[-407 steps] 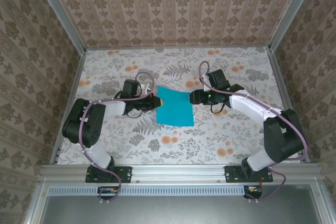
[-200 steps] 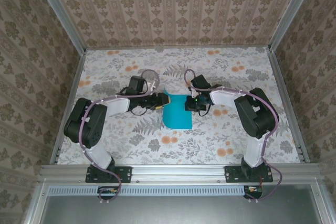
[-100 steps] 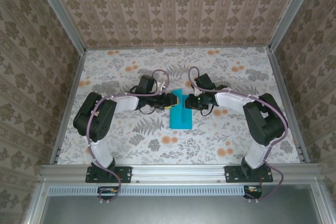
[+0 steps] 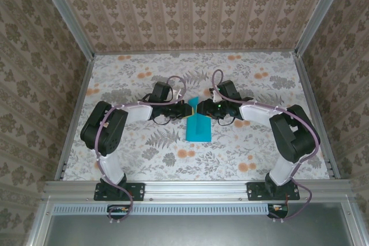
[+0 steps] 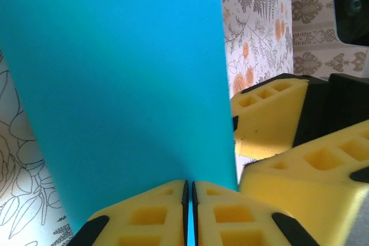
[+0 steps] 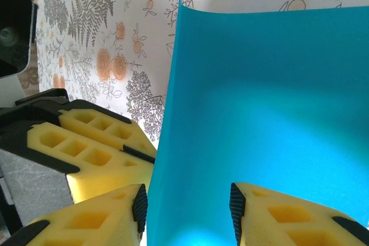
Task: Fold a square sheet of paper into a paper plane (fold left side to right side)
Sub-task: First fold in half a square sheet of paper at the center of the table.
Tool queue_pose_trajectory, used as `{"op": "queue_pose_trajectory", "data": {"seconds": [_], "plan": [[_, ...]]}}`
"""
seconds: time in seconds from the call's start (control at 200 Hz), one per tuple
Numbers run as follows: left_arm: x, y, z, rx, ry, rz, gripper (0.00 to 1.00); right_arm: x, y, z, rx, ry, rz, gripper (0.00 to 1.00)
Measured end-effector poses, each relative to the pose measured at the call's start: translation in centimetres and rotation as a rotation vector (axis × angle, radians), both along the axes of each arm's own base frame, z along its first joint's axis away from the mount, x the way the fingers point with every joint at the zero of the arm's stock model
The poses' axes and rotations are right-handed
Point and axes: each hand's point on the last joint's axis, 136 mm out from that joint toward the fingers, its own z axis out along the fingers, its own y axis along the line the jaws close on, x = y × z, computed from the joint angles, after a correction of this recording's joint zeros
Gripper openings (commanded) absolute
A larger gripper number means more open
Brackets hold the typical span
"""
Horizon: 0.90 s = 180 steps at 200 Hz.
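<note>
The square sheet of paper [image 4: 199,128] is turquoise and bent double into a narrow strip at the middle of the table. Its far end is lifted between both grippers. My left gripper [image 4: 191,108] is shut on the paper's edge. In the left wrist view the sheet [image 5: 127,79] runs down into the thin slit between my left gripper's [image 5: 189,203] pads. My right gripper [image 4: 202,108] faces it from the right, open. In the right wrist view the paper [image 6: 271,96] passes between my right gripper's [image 6: 187,205] spread jaws, which do not press it.
The floral-patterned table [image 4: 253,148] is fenced by wallpapered walls on three sides. A metal rail [image 4: 196,188] with both arm bases runs along the near edge. The two grippers' fingertips stand almost touching over the paper.
The flat sheet has been folded, its left half brought over to the right. My left gripper moved right, still shut on the paper. My right gripper closed partway.
</note>
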Motion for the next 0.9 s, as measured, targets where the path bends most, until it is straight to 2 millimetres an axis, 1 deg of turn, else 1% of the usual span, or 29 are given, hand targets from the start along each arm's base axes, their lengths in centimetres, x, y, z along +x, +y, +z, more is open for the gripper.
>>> {"op": "queue_pose_trajectory", "data": {"seconds": [0.27,0.45,0.62,0.715,0.815,0.855,0.9], "plan": [[0.1,0.0,-0.1,0.003,-0.001,0.003,0.12,-0.1,-0.1,-0.1,0.002,0.007,-0.007,0.45],[0.1,0.1,-0.1,0.007,-0.003,0.007,0.12,-0.2,-0.4,1.3,0.000,-0.031,-0.017,0.46],[0.2,0.1,-0.1,0.009,-0.004,0.010,0.12,-0.2,-0.1,1.3,0.008,-0.025,-0.014,0.45],[0.2,0.1,-0.1,0.010,-0.005,0.011,0.12,-0.5,0.3,0.7,0.016,-0.006,-0.001,0.42],[0.2,0.1,-0.2,0.011,-0.005,0.012,0.12,-1.0,1.0,-0.5,0.017,0.032,0.015,0.36],[0.2,0.1,-0.2,0.011,-0.006,0.012,0.11,-1.2,1.2,-0.9,0.013,0.043,0.019,0.32],[0.2,0.1,-0.2,0.011,-0.006,0.012,0.11,-1.4,1.3,-1.2,0.015,0.056,0.022,0.25]]}}
